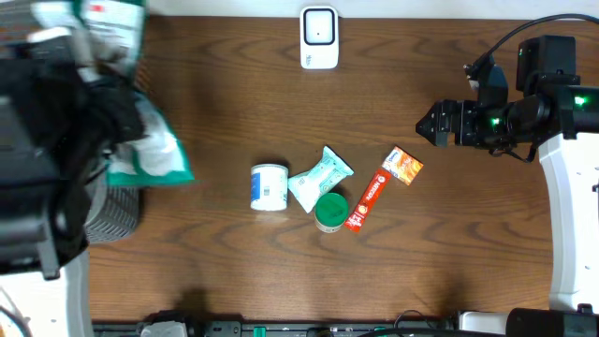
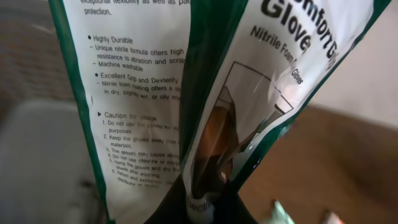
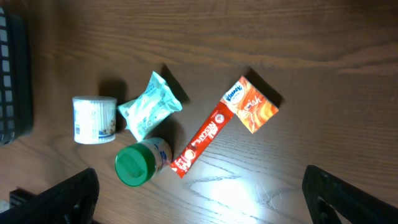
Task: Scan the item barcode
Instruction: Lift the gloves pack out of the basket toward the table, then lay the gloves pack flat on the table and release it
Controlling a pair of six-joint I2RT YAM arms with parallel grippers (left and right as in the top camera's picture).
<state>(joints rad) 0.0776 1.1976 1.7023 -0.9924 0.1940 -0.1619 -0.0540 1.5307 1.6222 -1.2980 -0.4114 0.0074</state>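
Left jaws clamping nitrile glove pack (image 2: 140,106), holding it off bench (image 1: 225,103); right jaws standing wide apart, empty. Pack not yet at scanner (image 1: 318,38); scan pending.

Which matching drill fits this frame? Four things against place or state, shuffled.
Things:
1 glove pack
2 green-capped bottle
3 right gripper
4 white scanner

Place or state:
A open, holding nothing
B far table edge, centre
C clamped in left gripper
D beside red stick pack

Pairs: 1-C, 2-D, 3-A, 4-B
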